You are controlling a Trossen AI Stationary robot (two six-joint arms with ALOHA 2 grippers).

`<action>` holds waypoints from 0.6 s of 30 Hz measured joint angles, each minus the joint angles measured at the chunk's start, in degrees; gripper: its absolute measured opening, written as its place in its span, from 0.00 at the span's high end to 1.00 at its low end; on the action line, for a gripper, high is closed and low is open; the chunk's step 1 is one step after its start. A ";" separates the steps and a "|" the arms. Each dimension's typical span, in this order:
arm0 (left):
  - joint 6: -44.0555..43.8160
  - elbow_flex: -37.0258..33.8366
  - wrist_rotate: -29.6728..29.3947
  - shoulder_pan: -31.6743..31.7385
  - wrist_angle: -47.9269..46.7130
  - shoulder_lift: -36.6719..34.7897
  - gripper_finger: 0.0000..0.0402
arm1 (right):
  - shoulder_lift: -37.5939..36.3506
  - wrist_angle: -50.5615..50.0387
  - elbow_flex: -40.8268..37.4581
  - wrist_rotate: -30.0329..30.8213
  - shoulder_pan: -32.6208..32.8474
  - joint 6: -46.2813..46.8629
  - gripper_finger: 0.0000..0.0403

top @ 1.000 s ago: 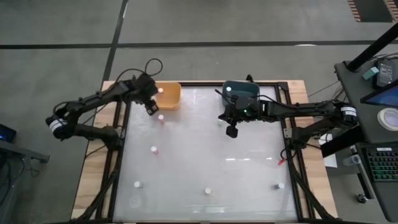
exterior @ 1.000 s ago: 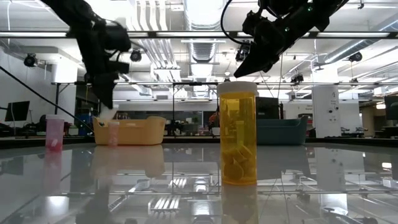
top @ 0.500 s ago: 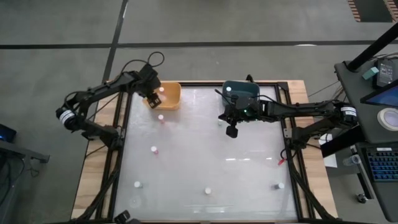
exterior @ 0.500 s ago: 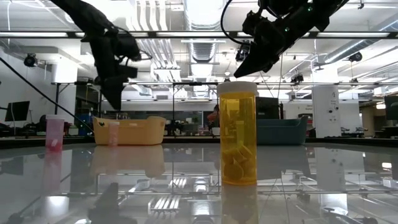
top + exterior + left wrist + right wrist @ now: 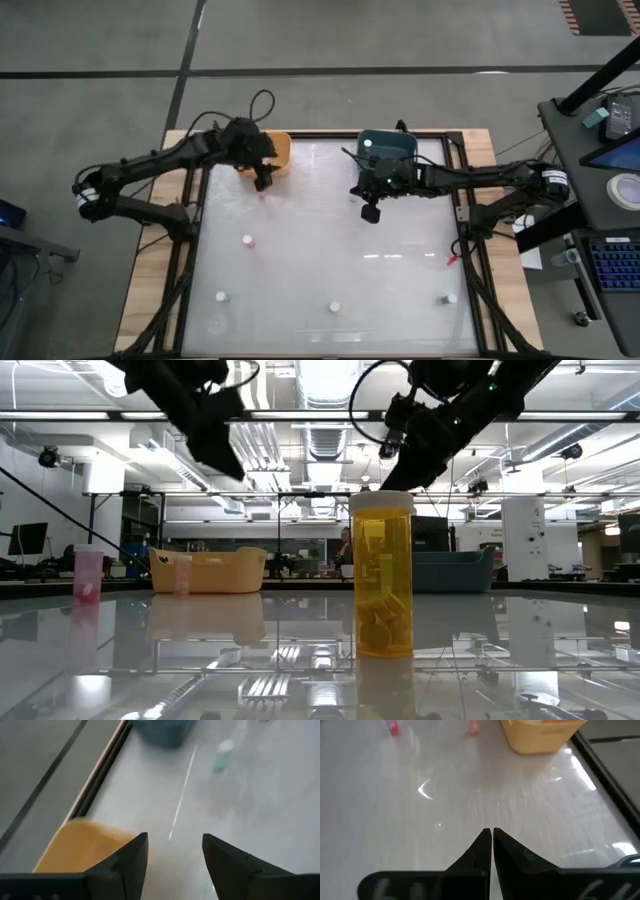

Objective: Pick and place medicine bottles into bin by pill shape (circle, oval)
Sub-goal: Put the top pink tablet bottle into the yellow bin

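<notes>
Hovering over the near corner of the yellow bin (image 5: 272,152), our left pincer (image 5: 262,180) has its fingers spread apart and empty, as the left wrist view shows; we judge it sits there because that bin is where one pill shape belongs. Our right pincer (image 5: 371,213) hangs just in front of the teal bin (image 5: 388,145), its fingers pressed together with nothing between them, apparently waiting by its own bin.

The medicine bottles stand scattered on the table (image 5: 330,250): a pinkish one (image 5: 261,191) just beside the left pincer, another (image 5: 246,241) farther out, and white-capped ones (image 5: 334,307) along the near edge. One white cap (image 5: 367,143) shows inside the teal bin. All stand upright, long axis vertical, caps up. The amber bottle (image 5: 382,573) in the low view confirms this, cap on top.
</notes>
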 joint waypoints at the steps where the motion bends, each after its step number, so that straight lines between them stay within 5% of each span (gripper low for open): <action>1: -0.49 -0.05 0.02 -1.41 1.15 -0.05 0.57 | 0.65 0.15 -0.02 0.01 0.00 -0.02 0.98; 9: -1.50 -5.68 0.02 -10.87 13.83 -0.05 0.57 | 5.34 1.31 0.00 0.01 -0.02 0.06 0.98; 18: -4.73 -10.25 -0.20 -13.10 17.69 -0.12 0.57 | 4.46 2.10 0.04 0.01 -0.04 1.20 0.98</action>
